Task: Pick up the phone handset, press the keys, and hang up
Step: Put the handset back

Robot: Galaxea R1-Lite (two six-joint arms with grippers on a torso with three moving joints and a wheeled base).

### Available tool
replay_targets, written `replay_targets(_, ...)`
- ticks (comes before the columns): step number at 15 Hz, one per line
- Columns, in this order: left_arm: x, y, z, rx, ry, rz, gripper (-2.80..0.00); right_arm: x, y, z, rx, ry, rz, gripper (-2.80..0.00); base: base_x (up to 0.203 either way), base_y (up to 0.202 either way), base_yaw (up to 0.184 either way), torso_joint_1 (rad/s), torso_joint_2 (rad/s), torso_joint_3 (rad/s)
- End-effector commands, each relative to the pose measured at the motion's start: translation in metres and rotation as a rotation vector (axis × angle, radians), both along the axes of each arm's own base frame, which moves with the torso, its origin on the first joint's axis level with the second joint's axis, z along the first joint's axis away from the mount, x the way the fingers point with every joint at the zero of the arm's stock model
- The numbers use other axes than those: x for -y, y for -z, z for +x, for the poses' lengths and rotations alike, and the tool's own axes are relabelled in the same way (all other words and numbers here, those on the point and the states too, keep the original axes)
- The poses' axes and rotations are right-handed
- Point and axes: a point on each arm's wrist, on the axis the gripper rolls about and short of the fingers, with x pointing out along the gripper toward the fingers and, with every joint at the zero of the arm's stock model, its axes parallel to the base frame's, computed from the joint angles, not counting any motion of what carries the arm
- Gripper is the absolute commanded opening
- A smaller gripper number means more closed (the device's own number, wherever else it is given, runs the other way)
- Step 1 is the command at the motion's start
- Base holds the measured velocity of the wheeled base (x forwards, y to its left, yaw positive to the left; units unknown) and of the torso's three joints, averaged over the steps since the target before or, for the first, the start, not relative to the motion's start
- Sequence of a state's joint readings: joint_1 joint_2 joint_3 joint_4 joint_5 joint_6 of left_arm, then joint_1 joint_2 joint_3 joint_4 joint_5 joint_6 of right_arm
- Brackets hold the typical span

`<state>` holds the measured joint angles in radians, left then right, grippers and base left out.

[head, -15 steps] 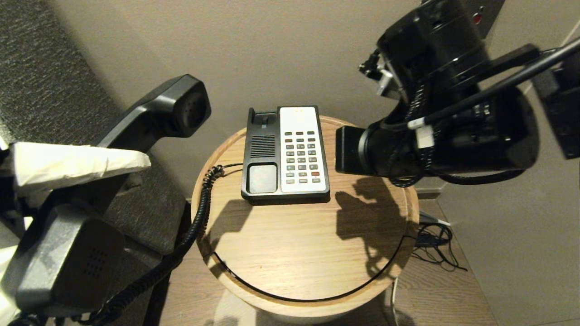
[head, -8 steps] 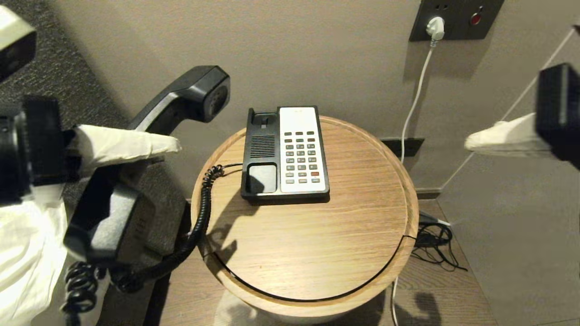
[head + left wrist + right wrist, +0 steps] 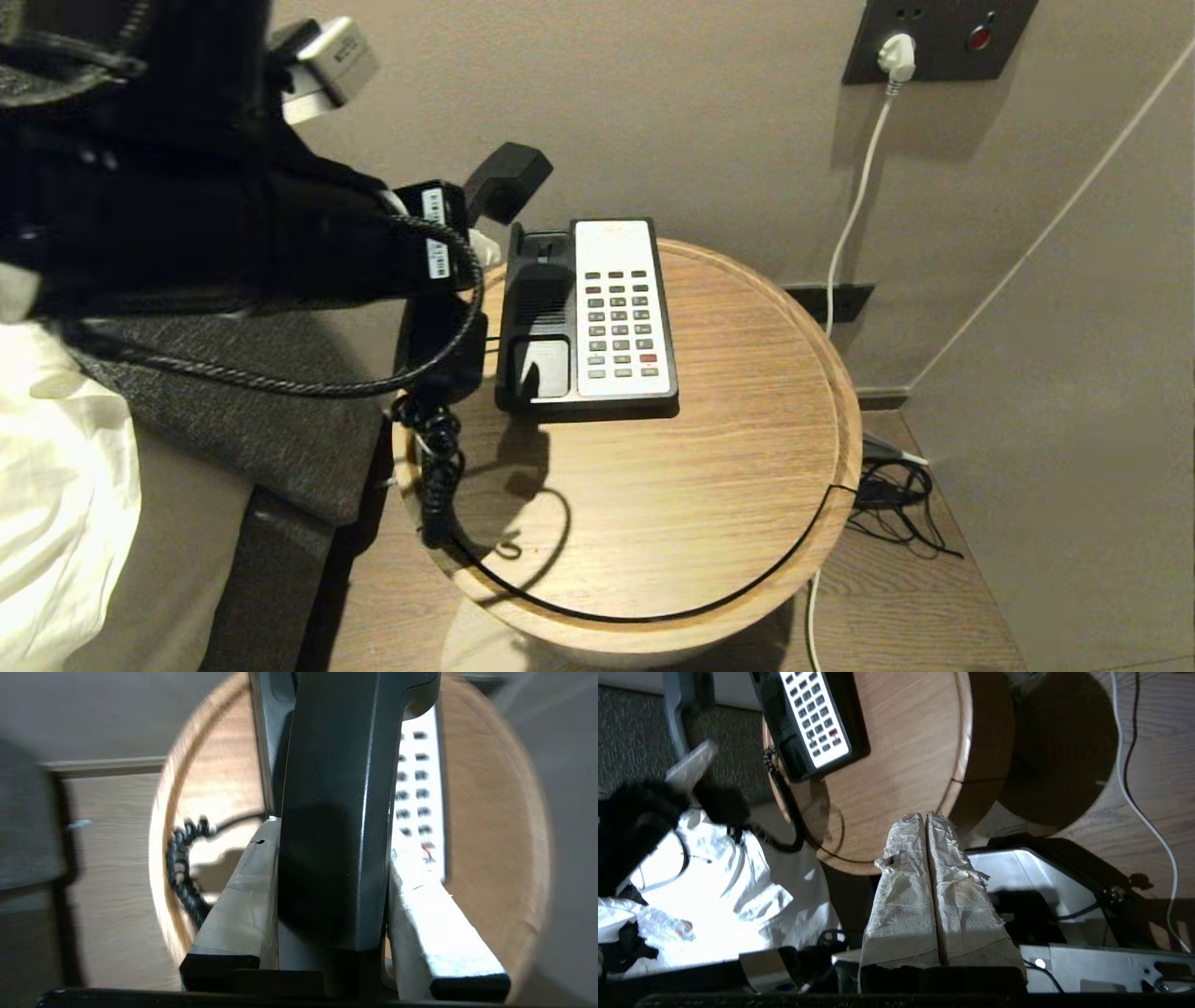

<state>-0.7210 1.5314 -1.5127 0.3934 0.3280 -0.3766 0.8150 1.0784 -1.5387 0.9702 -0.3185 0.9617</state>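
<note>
Round wooden surface carries the phone base; left end effector clamped on the phone handset, right end effector pressed together, no readable labels.

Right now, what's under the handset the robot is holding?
Under the handset, clamped in the left gripper, lie the phone base and round table. Some keys peek out beside it; the cradle directly beneath is mostly covered.
</note>
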Motion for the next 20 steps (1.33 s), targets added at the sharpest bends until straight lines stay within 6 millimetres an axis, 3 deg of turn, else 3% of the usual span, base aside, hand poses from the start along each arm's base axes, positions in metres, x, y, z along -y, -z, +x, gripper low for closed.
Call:
replay_targets(1,0.035,0.013,0.028,-0.044,-0.036,0.077,-2.8,0.014,0.004,-0.013,0.009,0.005,0.015,-2.8,0.0,0.0,0.0,0.0,0.0,0.0)
replay_targets(6,0.055,0.03,0.051,-0.069,-0.127,0.169,-2.8,0.03,0.017,-0.028,0.002,0.006,0.006,-2.8,0.0,0.0,0.0,0.0,0.0,0.0)
replay_targets(11,0.053,0.034,0.063,-0.064,-0.177,0.191,-2.8,0.033,0.02,-0.031,-0.004,0.005,0.002,-2.8,0.0,0.0,0.0,0.0,0.0,0.0)
replay_targets(20,0.051,0.025,0.063,0.011,-0.263,0.268,-2.8,0.038,0.031,-0.035,-0.02,0.01,-0.012,-2.8,0.0,0.0,0.0,0.0,0.0,0.0)
